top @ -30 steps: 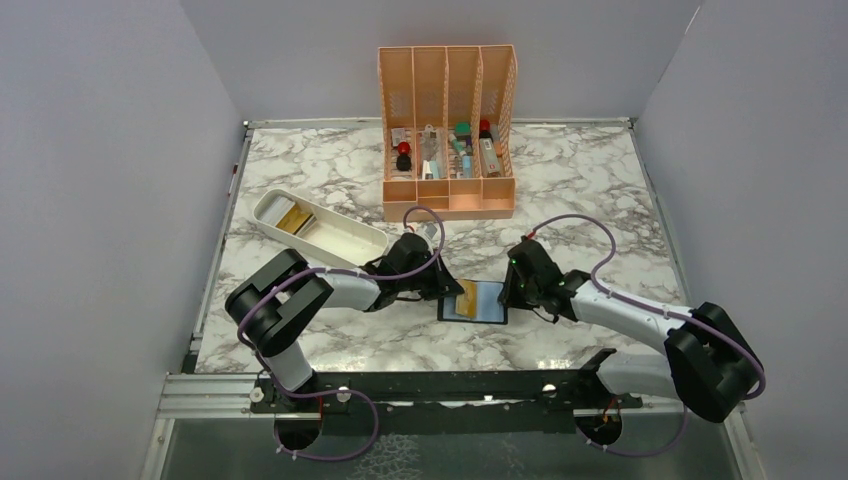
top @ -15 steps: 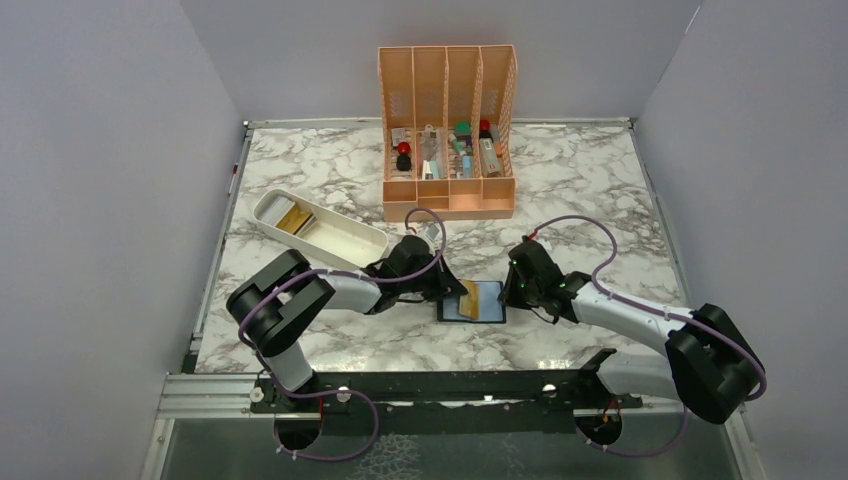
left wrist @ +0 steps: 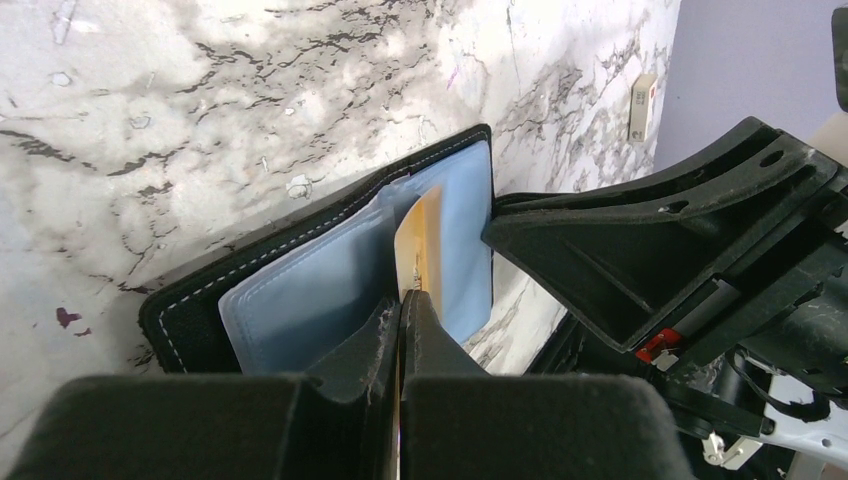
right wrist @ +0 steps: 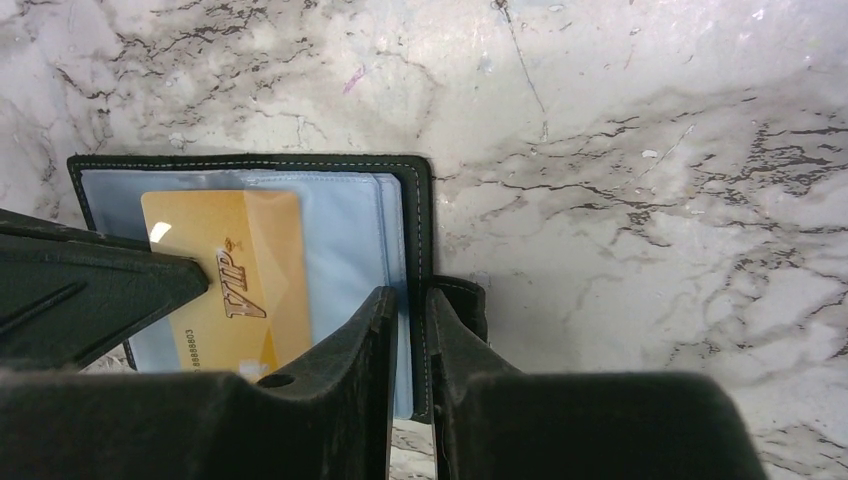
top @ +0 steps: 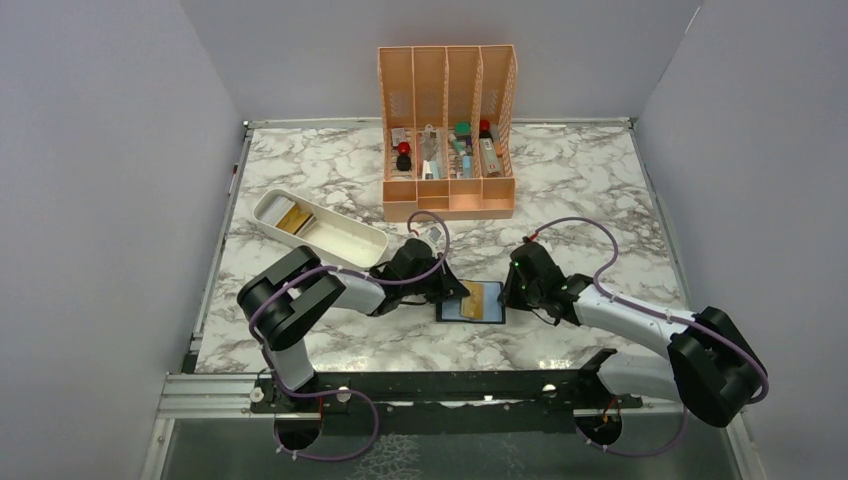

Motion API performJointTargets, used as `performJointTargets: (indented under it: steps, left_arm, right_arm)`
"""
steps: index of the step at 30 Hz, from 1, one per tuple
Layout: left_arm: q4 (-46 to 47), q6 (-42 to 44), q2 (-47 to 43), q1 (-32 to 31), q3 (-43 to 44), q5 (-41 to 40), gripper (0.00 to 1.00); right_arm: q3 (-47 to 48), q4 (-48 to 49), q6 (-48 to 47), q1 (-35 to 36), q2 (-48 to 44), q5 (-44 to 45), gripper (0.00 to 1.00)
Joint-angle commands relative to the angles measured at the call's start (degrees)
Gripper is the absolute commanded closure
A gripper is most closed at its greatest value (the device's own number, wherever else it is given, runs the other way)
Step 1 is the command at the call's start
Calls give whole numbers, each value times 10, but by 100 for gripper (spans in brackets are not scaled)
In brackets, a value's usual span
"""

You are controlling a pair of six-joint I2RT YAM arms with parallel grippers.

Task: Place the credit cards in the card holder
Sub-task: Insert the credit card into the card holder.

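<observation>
The black card holder (top: 452, 311) lies open on the marble table between the arms, its bluish pockets up. My left gripper (top: 455, 291) is shut on a gold credit card (top: 484, 298) and holds it edge-on in the pocket; the card (left wrist: 420, 240) rises from the blue sleeves of the holder (left wrist: 300, 300) just past the gripper (left wrist: 402, 298). My right gripper (right wrist: 408, 298) is partly open at the holder's right edge (right wrist: 422, 220), beside its clasp tab. In the right wrist view the gold card (right wrist: 240, 270) reads "VIP" and lies partly under a clear sleeve.
An oblong white tray (top: 345, 245) at the left holds more gold cards (top: 292, 218). A tall orange slotted organiser (top: 447, 75) with small items stands at the back centre. Grey walls close in the left, right and back edges.
My left gripper has stayed shut on the gold card in the holder's pocket. My right gripper has stayed at the holder's edge.
</observation>
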Motion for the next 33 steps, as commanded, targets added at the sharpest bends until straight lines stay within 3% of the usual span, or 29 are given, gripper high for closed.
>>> performJointTargets:
  steps: [1, 8, 13, 18, 33]
  left_arm:
    - [-18, 10, 18, -17, 2, -43, 100]
    - [-11, 1, 32, -40, 10, -77, 99]
    - [-12, 8, 15, -40, 3, -82, 79]
    - [-25, 25, -17, -40, -2, -95, 70]
    - [-114, 80, -50, -44, 31, -128, 66]
  right_arm:
    - [-25, 0, 15, 1, 0, -45, 80]
    - [-37, 23, 22, 1, 21, -62, 80]
    - [-30, 3, 17, 1, 4, -49, 80]
    - [-18, -28, 7, 1, -23, -26, 80]
    - [-12, -35, -6, 1, -24, -19, 80]
